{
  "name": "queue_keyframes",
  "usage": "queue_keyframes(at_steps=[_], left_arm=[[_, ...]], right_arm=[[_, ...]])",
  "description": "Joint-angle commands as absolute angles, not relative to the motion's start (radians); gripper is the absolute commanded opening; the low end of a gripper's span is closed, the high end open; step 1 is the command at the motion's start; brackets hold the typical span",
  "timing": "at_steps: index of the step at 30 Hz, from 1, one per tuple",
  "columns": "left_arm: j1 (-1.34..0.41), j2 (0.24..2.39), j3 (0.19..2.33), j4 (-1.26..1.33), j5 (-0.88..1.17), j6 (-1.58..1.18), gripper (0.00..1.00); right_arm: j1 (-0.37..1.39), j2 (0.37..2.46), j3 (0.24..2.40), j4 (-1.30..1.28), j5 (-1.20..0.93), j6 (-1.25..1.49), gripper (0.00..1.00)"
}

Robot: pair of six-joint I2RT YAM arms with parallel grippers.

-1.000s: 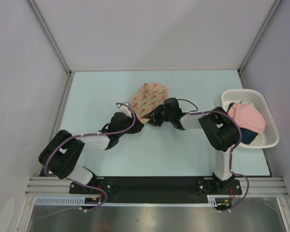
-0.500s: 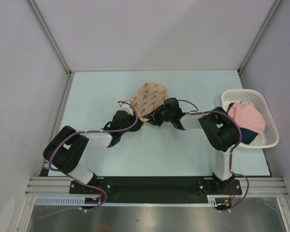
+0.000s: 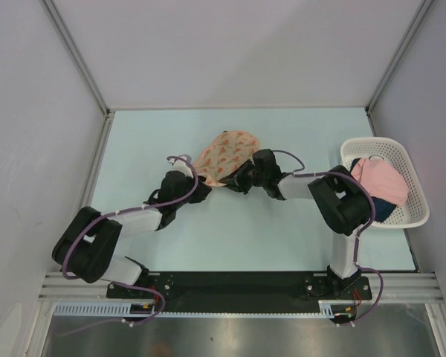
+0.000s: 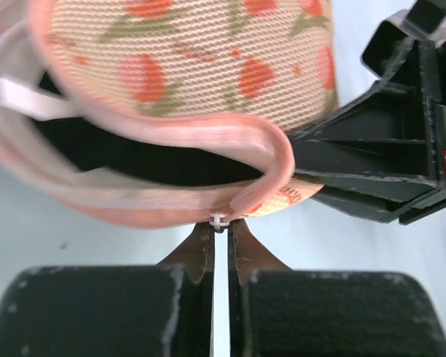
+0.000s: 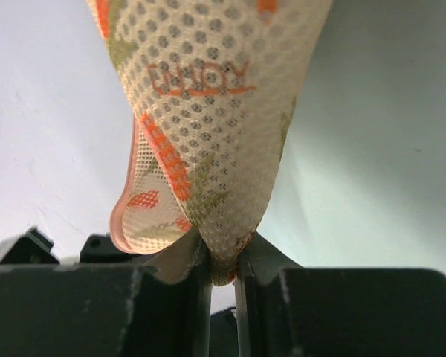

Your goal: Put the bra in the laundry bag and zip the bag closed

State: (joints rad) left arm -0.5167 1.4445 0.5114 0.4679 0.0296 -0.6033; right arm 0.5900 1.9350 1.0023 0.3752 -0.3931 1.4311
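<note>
The peach laundry bag (image 3: 227, 152) with its orange leaf pattern lies mid-table between both grippers. My left gripper (image 3: 199, 184) is shut on the small white zip pull (image 4: 220, 220) at the bag's near rim (image 4: 193, 52). The rim is still parted there, and a black mass, apparently the bra (image 4: 134, 152), shows inside the gap. The bra is hidden in the top view. My right gripper (image 3: 236, 178) is shut on the bag's mesh end (image 5: 215, 111), pinched between its fingers (image 5: 201, 275). It also shows in the left wrist view (image 4: 372, 149).
A white lattice basket (image 3: 415, 216) stands at the right edge of the table, holding a pink folded cloth (image 3: 379, 178) and a dark blue cloth (image 3: 383, 210). Grey walls close in the table on the left, back and right.
My left arm has swung left, drawing the zip pull along, and the bag's near-left end has stretched out toward it. The right gripper has held its place.
</note>
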Motion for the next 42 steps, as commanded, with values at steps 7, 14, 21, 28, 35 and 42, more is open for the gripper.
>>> queue_keyframes(at_steps=[7,14,21,28,35,42], left_arm=[[-0.38,1.302,0.408,0.353,0.15,-0.673,0.0],[-0.465,1.275,0.33,0.437,0.31,-0.698,0.0],[-0.511,1.304,0.308,0.545,0.304,-0.764,0.0],[-0.511,1.396,0.354,0.642,0.412,-0.799,0.0],[-0.514,1.428,0.322,0.828,0.5,-0.897,0.0],[-0.517,1.428,0.285,0.822,0.471,-0.936,0.0]], right_arm=[[0.5,1.916,1.132,0.034,-0.414,0.951,0.0],[0.462,1.985,1.287,-0.11,-0.452,0.763,0.0],[0.469,1.997,1.278,-0.057,-0.483,0.825,0.35],[0.521,1.801,0.941,0.238,-0.417,1.079,0.89],[0.644,1.808,0.842,0.488,-0.347,1.282,0.84],[0.649,1.838,0.811,0.58,-0.259,1.365,0.54]])
